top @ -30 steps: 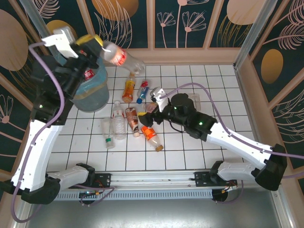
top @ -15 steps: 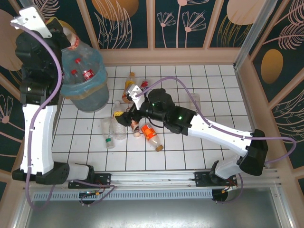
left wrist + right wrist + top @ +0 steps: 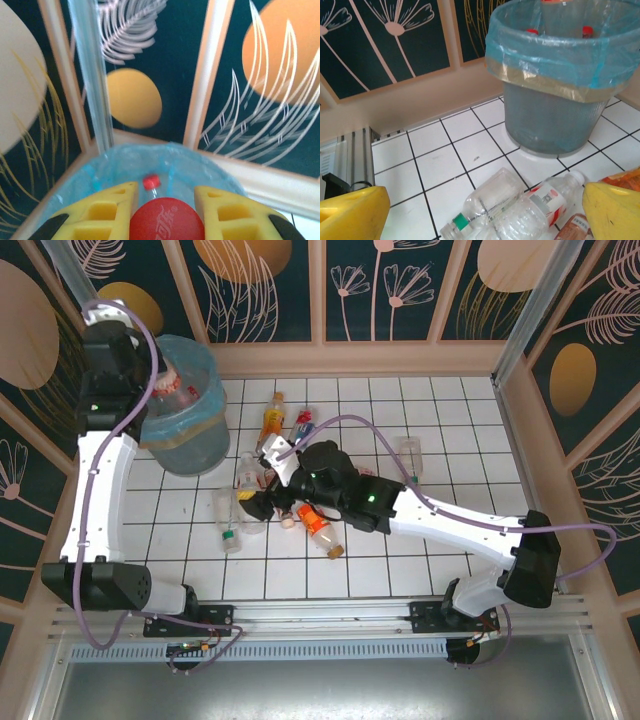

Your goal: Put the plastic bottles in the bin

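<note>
I'm operating in a staged robot test cell: white tiled surface (image 3: 460, 410), dark floral wall panels (image 3: 400, 290) along the top, aluminium rail (image 3: 330, 615) along the bottom.

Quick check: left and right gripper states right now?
Left gripper: shut on a red-label bottle, over the bin.
Right gripper: open, empty, above the loose bottles on the tiles.

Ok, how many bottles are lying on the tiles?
7 visible: orange-label bottle and blue-label bottle at the back, lone clear bottle right, green-capped bottle, red-label bottle, pink bottle, orange bottle mid-table. The right arm may hide more.
</note>
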Action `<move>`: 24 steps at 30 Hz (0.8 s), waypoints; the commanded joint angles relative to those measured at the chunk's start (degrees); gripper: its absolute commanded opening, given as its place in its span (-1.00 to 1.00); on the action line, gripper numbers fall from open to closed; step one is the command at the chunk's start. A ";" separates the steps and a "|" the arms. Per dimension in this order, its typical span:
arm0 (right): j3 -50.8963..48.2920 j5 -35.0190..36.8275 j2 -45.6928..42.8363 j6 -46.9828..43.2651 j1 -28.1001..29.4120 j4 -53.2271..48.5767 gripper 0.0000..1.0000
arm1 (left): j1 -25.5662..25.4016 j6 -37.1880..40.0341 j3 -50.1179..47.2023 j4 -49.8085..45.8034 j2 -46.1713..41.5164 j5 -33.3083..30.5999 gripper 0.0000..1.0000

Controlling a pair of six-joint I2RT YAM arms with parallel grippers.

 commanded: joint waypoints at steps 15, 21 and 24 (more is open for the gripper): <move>-0.19 3.05 0.94 -2.21 3.15 2.05 0.98 | 0.67 0.91 -17.81 14.12 -0.34 7.14 -0.90; -0.26 3.94 1.58 -2.70 3.43 1.66 0.98 | 0.85 0.69 -19.17 14.23 -0.12 6.95 -0.54; -0.23 4.28 2.01 -2.93 3.51 1.62 0.98 | 0.84 0.73 -19.73 13.68 0.07 6.87 -0.05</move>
